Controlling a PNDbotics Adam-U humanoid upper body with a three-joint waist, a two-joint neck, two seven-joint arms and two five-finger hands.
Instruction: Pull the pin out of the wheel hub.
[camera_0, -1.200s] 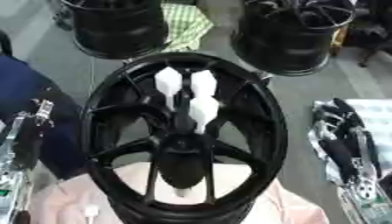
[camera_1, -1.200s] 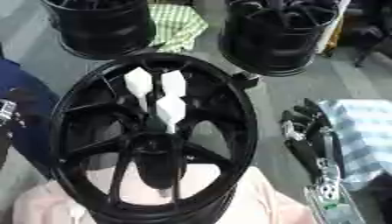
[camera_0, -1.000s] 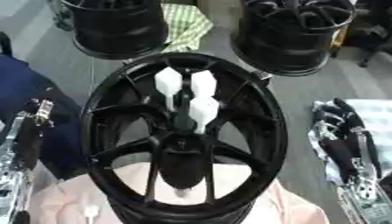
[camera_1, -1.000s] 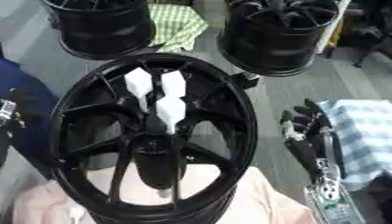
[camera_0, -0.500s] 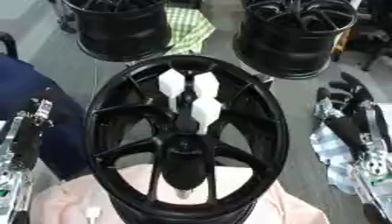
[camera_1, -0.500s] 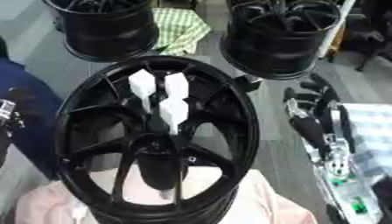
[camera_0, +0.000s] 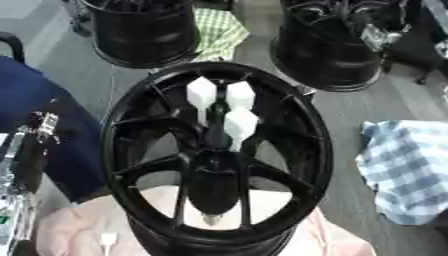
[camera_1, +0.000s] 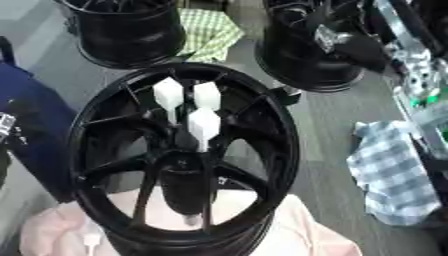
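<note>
A black wheel (camera_0: 131, 150) lies flat in the middle on a pink cloth. Three white pins (camera_0: 241, 122) with blocky heads stand upright in its hub, two behind and one in front. My right hand (camera_1: 346, 37) is blurred at the upper right, above the back right wheel and well away from the pins, its silver forearm (camera_1: 420, 75) coming in from the right edge. My left hand (camera_0: 31, 150) rests at the left edge beside the wheel, fingers forward and relaxed, touching nothing.
Two more black wheels (camera_0: 144, 35) (camera_0: 337, 55) stand at the back, with a green checked cloth (camera_0: 219, 32) between them. A blue checked cloth (camera_0: 407, 170) lies on the floor at the right. A dark blue cloth (camera_0: 44, 100) lies at the left.
My right arm has risen from beside the wheel's right side to the upper right, baring the blue checked cloth. The pins and my left hand have not moved.
</note>
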